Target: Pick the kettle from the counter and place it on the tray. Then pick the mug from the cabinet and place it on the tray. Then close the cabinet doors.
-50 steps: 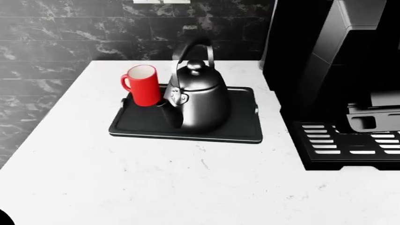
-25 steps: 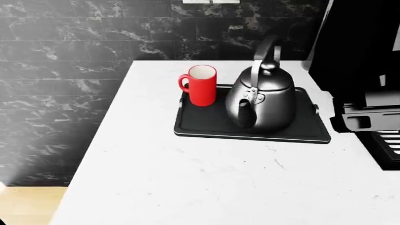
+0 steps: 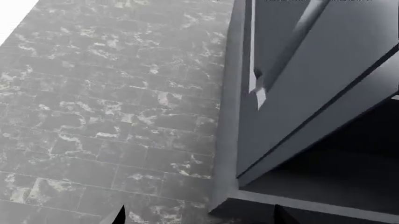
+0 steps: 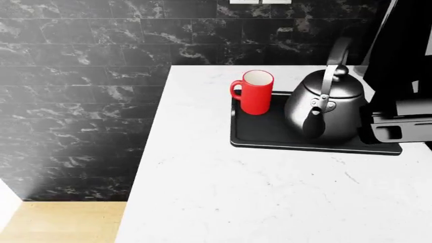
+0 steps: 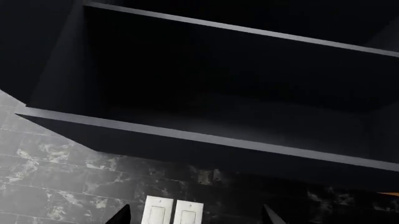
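In the head view the red mug (image 4: 255,93) and the dark-steel kettle (image 4: 327,104) both stand upright on the black tray (image 4: 270,137), mug to the left, on the white counter (image 4: 270,197). No gripper shows in the head view. In the left wrist view my left gripper (image 3: 199,219) is open and empty, facing the marble wall beside an open grey cabinet door (image 3: 324,79). In the right wrist view my right gripper (image 5: 196,218) is open and empty, below the dark, open cabinet (image 5: 237,74), whose shelves show nothing on them.
The tall black coffee machine (image 4: 405,76) stands right of the tray, close to the kettle. The counter's left edge drops to a wooden floor (image 4: 60,223). Two white wall switches (image 5: 173,212) sit under the cabinet. Dark marble tiles (image 4: 81,76) back the counter.
The head view has swung left: tray, mug and kettle have slid to the right of the picture, and the floor has come into view.
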Controlling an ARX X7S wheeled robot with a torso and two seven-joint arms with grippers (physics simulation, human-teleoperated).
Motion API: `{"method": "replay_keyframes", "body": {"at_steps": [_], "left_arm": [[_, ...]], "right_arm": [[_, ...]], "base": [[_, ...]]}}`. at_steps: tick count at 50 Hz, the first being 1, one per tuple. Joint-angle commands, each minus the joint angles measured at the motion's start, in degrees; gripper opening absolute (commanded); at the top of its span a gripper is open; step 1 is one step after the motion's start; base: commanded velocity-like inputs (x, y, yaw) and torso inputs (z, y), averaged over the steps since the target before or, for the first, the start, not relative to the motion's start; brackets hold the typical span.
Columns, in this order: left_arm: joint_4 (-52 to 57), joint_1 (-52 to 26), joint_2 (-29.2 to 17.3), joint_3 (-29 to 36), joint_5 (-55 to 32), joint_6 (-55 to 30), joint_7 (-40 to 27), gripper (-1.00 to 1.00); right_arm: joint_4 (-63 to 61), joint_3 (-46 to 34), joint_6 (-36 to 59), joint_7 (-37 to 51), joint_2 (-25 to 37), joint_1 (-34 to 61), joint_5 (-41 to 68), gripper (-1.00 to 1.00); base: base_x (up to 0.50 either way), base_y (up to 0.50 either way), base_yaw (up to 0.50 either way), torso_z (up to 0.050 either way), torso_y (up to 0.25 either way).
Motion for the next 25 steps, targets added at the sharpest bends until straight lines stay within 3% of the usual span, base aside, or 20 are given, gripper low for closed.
{"method": "replay_keyframes", "body": {"at_steps": [1,7,11,18,25], "left_arm": [[-1.37,2.17,-5.14,-5.70,-0.21,0.26,-2.02,1.00],[-4.46,-0.72,-11.42,-8.34,0.59,0.27,-4.71,1.00],[-6.81,-5.63,-15.58,-6.38,1.66,0.70,-6.48,1.00],[-12.09,-22.33,-18.22,8.92,5.24,2.08,-6.96,1.00],[-20.31,-42.00,-12.53,27.27,14.93,0.61,-0.38,1.00]], "right_arm": [[0.01,-0.86,-1.54,0.01,1.24,-0.29,-0.77,1.00],[0.01,-4.46,-2.80,0.01,2.31,0.48,-3.38,1.00],[0.01,-6.49,-3.83,0.00,2.57,0.51,-4.94,1.00],[0.01,-6.66,-4.37,0.00,2.38,0.33,-5.33,1.00],[0.01,-4.81,-3.36,0.01,1.73,-0.50,-4.40,1.00]], "base": [[0.00,0.00,0.00,0.000,0.000],[0.00,0.00,0.00,0.000,0.000],[0.00,0.00,0.00,0.000,0.000],[0.00,0.00,0.00,0.000,0.000],[0.00,0.00,0.00,0.000,0.000]]}}
